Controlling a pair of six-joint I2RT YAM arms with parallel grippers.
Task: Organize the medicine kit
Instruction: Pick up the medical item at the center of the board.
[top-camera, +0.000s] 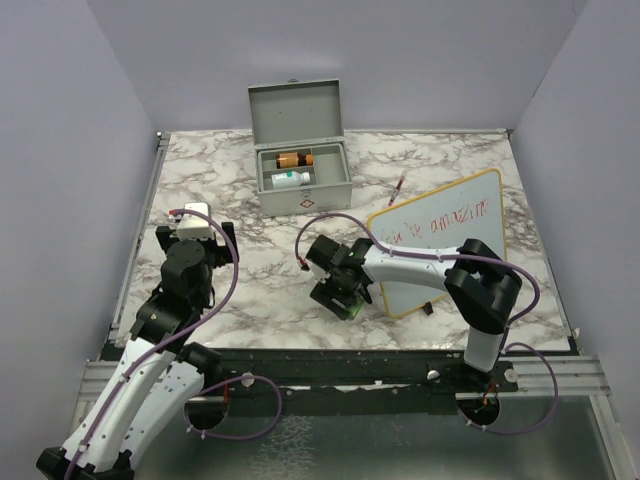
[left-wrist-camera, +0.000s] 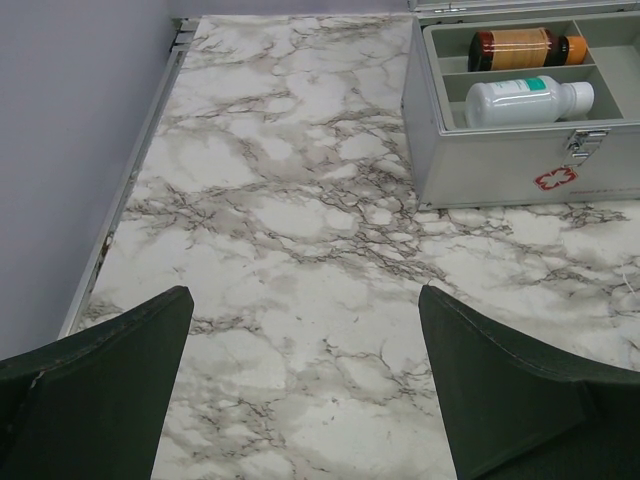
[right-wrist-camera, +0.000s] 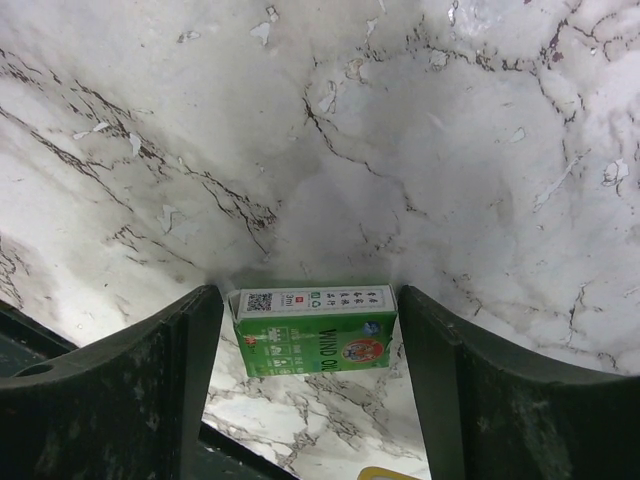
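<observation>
The medicine kit (top-camera: 305, 192) stands at the back of the table with its lid (top-camera: 297, 108) up. An amber bottle (top-camera: 297, 159) and a white bottle (top-camera: 290, 179) lie in its tray; the left wrist view shows the same amber bottle (left-wrist-camera: 520, 47) and white bottle (left-wrist-camera: 525, 100). My right gripper (right-wrist-camera: 310, 292) is shut on a small green box (right-wrist-camera: 315, 335), one finger against each end, low over the marble near the table's front edge. In the overhead view that gripper (top-camera: 345, 298) is left of the whiteboard. My left gripper (left-wrist-camera: 305, 295) is open over bare marble, well short of the kit (left-wrist-camera: 500, 175).
A wood-framed whiteboard (top-camera: 440, 240) with red writing lies at the right, close beside my right arm. A red marker (top-camera: 398, 188) lies between the board and the kit. A metal rail (left-wrist-camera: 130, 180) edges the table on the left.
</observation>
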